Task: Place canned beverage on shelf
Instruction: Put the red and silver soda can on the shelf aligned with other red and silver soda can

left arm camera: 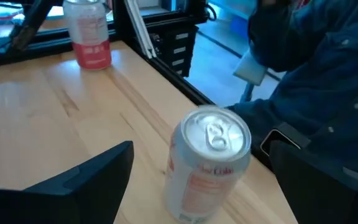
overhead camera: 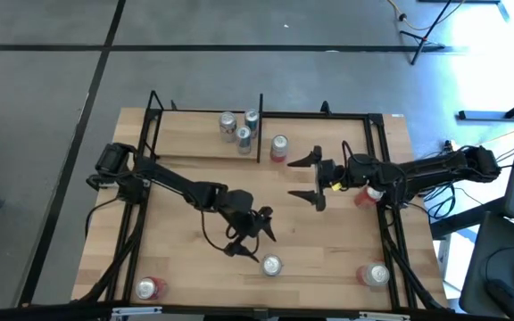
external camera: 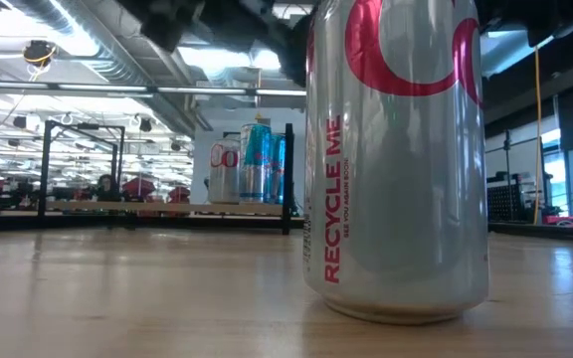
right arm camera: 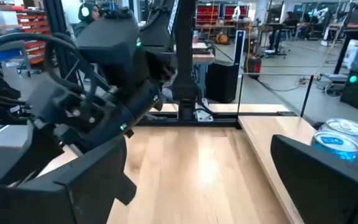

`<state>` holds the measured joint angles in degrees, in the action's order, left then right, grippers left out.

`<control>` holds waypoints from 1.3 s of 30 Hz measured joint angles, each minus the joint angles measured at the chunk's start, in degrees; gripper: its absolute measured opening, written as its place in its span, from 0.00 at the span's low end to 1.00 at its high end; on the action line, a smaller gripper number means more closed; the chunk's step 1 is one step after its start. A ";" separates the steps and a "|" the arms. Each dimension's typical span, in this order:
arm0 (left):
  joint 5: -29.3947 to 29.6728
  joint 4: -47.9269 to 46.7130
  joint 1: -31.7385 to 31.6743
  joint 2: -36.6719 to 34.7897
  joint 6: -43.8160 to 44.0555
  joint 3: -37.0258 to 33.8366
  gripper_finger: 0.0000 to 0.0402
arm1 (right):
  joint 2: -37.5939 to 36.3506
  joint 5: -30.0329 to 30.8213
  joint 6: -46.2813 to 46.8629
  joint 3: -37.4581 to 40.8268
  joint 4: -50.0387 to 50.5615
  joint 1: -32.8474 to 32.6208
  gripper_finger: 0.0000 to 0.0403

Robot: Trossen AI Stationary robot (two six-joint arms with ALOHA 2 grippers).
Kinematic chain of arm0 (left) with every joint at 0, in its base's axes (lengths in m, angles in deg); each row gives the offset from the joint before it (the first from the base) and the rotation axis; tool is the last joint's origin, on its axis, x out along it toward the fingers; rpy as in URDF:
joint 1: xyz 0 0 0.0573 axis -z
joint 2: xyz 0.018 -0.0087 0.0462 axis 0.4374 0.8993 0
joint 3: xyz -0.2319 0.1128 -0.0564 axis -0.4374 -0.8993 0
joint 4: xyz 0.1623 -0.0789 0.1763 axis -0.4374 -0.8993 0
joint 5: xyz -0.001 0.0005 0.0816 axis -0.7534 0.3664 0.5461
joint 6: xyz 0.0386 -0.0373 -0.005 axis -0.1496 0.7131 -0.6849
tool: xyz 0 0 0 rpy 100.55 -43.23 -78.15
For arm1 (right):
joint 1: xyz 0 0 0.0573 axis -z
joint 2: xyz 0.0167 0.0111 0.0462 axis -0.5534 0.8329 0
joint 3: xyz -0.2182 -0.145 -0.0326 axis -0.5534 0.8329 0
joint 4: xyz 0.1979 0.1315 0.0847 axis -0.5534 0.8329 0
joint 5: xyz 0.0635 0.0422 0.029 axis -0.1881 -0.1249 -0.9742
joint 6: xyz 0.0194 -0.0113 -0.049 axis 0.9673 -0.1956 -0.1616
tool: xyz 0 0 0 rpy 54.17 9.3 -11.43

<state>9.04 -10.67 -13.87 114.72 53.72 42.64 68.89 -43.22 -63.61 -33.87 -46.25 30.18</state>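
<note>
A silver can with red print (overhead camera: 270, 265) (left arm camera: 207, 162) (external camera: 396, 159) stands upright on the table near its front edge. My left gripper (overhead camera: 255, 245) (left arm camera: 202, 146) is open just above and behind it. The can is not yet between its fingers. The shelf (overhead camera: 194, 134) (external camera: 167, 209) at the far left carries three upright cans (overhead camera: 242, 127) (external camera: 252, 164). My right gripper (overhead camera: 310, 179) (right arm camera: 197, 149) hovers open over the table's middle right, pointing toward the left, with nothing between its fingers.
More cans stand on the table: one right of the shelf's black post (overhead camera: 279, 147), one under my right arm (overhead camera: 368, 193), one at the near left corner (overhead camera: 150, 287), and one at the near right corner (overhead camera: 375, 275) (left arm camera: 89, 31). Black frame rods run along the table's edges (overhead camera: 389, 223).
</note>
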 joint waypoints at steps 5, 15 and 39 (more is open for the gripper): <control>3.20 -3.72 1.69 0.41 -3.42 3.06 0.90 | 0.00 2.22 0.13 0.00 -1.43 -1.58 0.96; 4.60 -3.70 3.98 0.46 -4.63 3.04 0.90 | 0.01 2.43 3.09 0.00 -1.99 -2.25 0.96; -0.30 9.88 4.12 11.56 -2.23 3.02 0.79 | 6.39 3.43 6.16 0.00 -9.90 -2.25 0.96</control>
<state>8.74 -0.79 -9.74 126.28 51.48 45.65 75.28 -39.79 -57.45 -33.87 -56.16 27.93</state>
